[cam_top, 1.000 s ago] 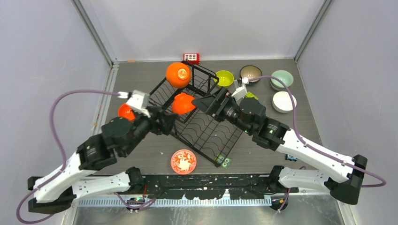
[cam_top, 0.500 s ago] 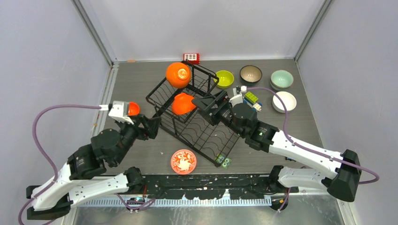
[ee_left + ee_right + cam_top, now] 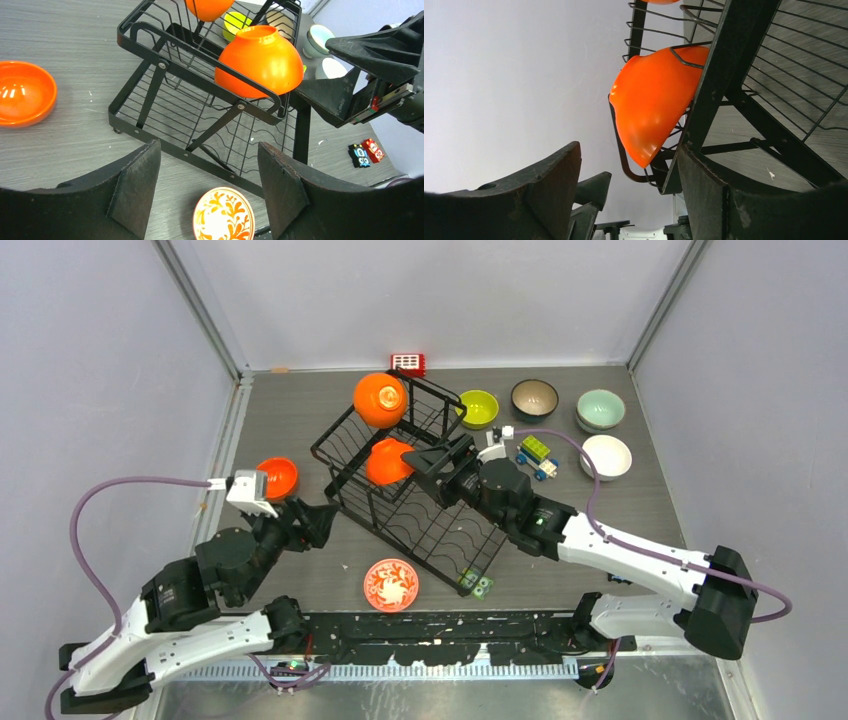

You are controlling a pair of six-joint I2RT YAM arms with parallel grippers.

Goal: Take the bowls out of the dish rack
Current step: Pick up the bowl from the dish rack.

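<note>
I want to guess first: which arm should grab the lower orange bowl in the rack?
Probably the right: the right gripper is open beside that orange bowl in the dish rack; the left gripper, also open, sits clear of the rack.

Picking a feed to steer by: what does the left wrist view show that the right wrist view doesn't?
Left wrist only: the orange bowl on the table, the floral bowl, the lime bowl and the open right gripper. Both: the pale wall behind the rack, the dish rack and the lower orange bowl leaning in it.
</note>
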